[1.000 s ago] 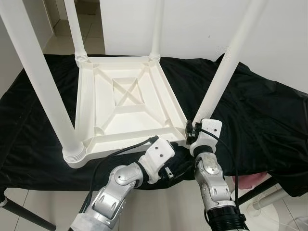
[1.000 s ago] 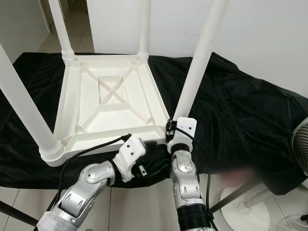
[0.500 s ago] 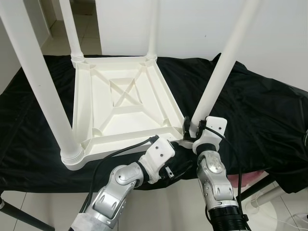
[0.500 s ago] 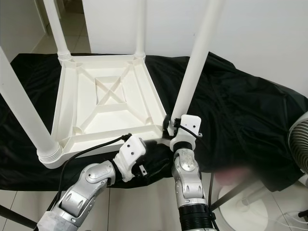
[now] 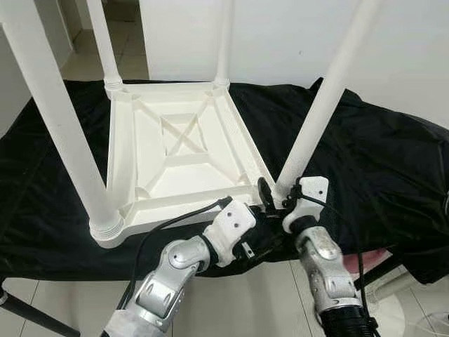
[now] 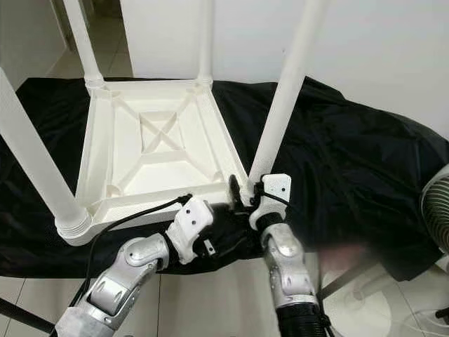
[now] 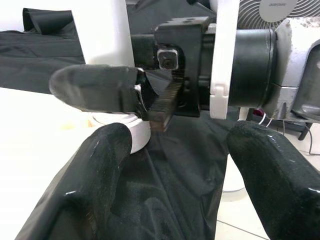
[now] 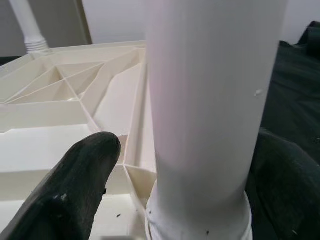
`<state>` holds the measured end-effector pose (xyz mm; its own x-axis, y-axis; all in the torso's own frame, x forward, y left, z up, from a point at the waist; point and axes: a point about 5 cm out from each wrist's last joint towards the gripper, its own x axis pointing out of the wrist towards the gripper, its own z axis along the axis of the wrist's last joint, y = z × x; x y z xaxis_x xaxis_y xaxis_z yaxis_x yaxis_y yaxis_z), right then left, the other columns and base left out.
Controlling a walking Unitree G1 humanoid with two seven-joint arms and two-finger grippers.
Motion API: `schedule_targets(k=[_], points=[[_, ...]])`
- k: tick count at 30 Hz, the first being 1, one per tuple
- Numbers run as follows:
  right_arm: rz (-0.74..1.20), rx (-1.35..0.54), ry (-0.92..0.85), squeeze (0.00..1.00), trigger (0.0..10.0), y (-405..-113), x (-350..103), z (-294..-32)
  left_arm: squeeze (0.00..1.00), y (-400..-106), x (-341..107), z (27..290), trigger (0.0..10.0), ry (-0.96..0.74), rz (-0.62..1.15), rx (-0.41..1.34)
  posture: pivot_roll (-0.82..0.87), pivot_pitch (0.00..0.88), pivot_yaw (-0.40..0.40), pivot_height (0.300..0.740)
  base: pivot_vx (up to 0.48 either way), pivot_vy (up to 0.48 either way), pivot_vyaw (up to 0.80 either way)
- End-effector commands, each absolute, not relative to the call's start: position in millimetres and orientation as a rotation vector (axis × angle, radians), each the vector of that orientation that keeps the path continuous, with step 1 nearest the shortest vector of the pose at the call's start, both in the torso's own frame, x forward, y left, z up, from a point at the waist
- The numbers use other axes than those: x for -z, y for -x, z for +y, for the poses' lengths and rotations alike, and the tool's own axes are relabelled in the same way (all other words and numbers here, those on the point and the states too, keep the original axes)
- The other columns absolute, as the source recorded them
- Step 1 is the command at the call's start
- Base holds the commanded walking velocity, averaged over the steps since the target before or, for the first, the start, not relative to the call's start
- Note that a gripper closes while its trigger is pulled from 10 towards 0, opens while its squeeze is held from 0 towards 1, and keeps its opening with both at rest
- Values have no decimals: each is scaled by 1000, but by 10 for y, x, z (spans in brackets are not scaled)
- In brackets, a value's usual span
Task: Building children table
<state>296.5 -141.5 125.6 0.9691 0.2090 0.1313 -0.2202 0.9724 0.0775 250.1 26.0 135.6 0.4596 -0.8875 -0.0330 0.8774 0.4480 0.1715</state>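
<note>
The white plastic children's table (image 5: 123,154) lies upside down on a black cloth (image 5: 379,161), its legs pointing up. My right gripper (image 5: 277,193) is at the base of the near right leg (image 5: 323,105). It is open: in the right wrist view the leg (image 8: 210,100) stands between the two fingers (image 8: 75,185) with a gap on the left side only. My left gripper (image 7: 185,170) is open just in front of that corner, low over the cloth, with nothing between its fingers (image 7: 95,185). It looks at the right gripper's finger beside the leg's collar.
The near left leg (image 5: 59,133) rises thick at the left, and two far legs (image 5: 102,42) stand at the back by a white wall. A fan (image 6: 438,210) stands on the tiled floor at the right. A pink object (image 5: 379,256) lies under the cloth's edge.
My right gripper's fingers have spread apart at the leg's base and its wrist has leaned to the right. My left arm has hardly moved.
</note>
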Motion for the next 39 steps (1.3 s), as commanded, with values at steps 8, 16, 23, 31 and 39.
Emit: schedule_targets(k=[8,16,23,31,39], points=[[-134,-364,-42,0,10000,-3090,-1275,-1533,0,-2534,-1355,249,10000,-174,-71,1080,-44,24,-47,740,0,0,0],[-118,-552,37,0,10000,-3196,-1276,-1488,0,-2533,-1362,230,10000,-180,-79,1105,-48,22,-35,740,0,0,0],[-84,-615,74,0,0,-3252,-1224,-1489,0,-2541,-1371,212,10000,-181,-85,1110,-39,19,-40,740,0,0,0],[-49,-645,91,0,0,-3265,-1130,-1601,0,-2555,-1380,216,10000,-174,-90,1097,-35,19,-44,740,0,0,0],[-58,-587,52,0,10000,-3263,-1143,-1663,0,-2571,-1384,212,10000,-172,-92,1095,-42,30,-45,740,0,0,0]])
